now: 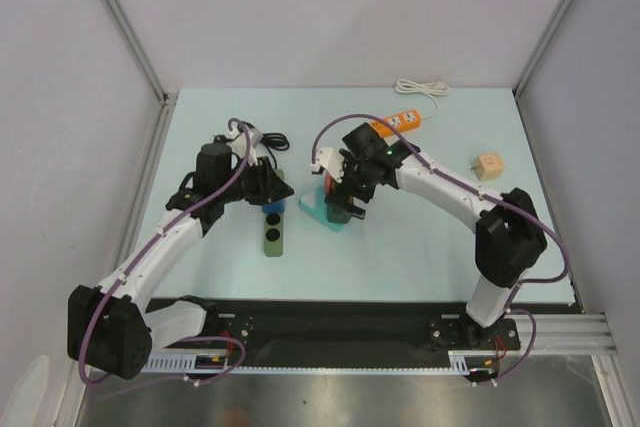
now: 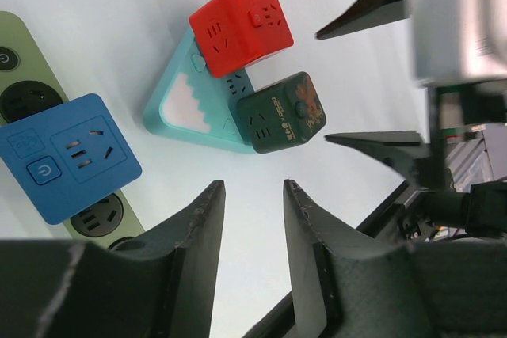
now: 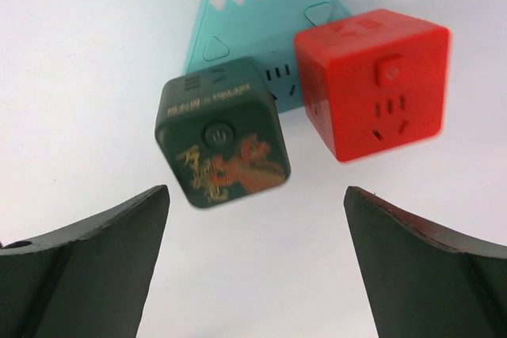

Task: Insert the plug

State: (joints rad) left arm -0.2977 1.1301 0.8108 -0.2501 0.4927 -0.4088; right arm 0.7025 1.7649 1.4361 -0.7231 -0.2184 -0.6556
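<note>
From above, the plug (image 1: pixel 271 140) lies with its looped black cord in the upper left of the table (image 1: pixel 420 237), behind the left arm and well apart from both grippers. The left gripper (image 1: pixel 270 191) hangs over a blue cube socket (image 1: pixel 273 206) on the middle of a green power strip (image 1: pixel 272 234). The right gripper (image 1: pixel 341 205) hovers over a teal triangular socket (image 1: pixel 313 209).

In the left wrist view, the left gripper (image 2: pixel 253 187) has its jaws a little apart with nothing between them. The red cube (image 2: pixel 242 28) and dark green cube (image 2: pixel 281 112) sit on the teal socket at upper centre.

In the right wrist view, the right gripper (image 3: pixel 256 195) has its jaws spread wide at the bottom corners and holds nothing, above the dark green cube (image 3: pixel 222 136).
</note>
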